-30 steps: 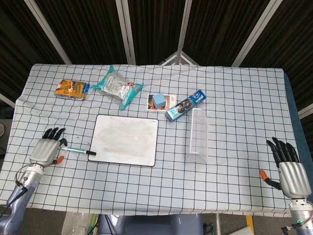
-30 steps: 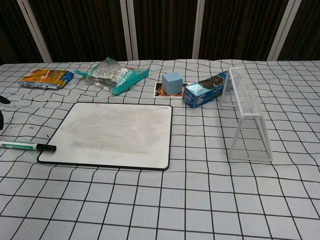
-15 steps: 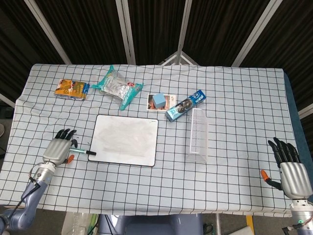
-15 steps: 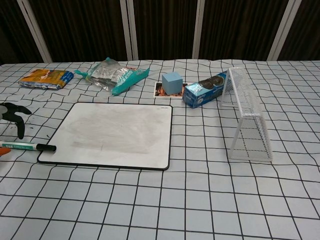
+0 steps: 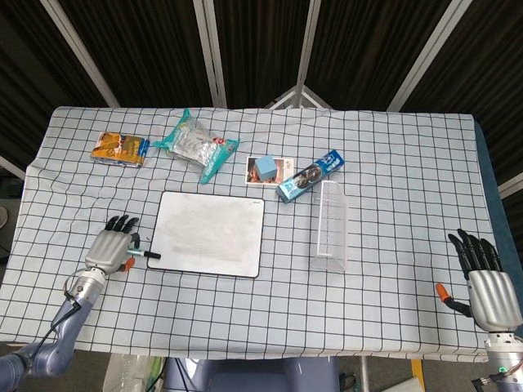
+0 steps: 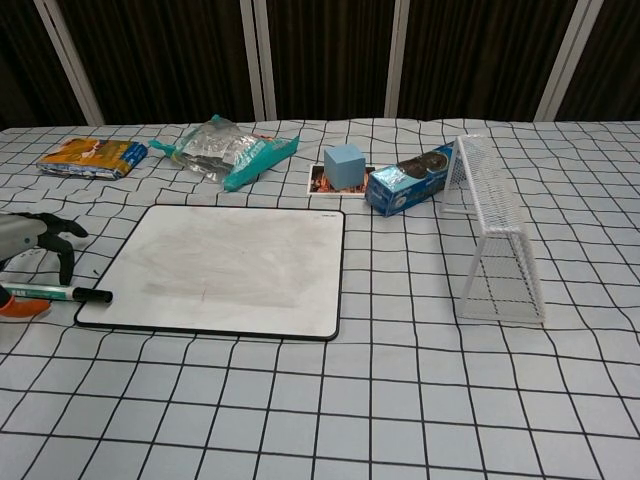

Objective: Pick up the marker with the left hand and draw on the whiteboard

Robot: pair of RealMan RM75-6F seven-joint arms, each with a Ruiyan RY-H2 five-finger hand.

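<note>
Overhead we see our left hand (image 5: 109, 248) spread above the marker (image 5: 145, 254), not grasping; only there our right hand (image 5: 484, 286) shows, released, at 4 o'clock.

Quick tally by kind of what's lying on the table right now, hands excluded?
Whiteboard: 1
Marker: 1
Snack packets: 2
Blue box: 1
Blue cube on card: 2
Wire mesh holder: 1
Total: 8
</note>
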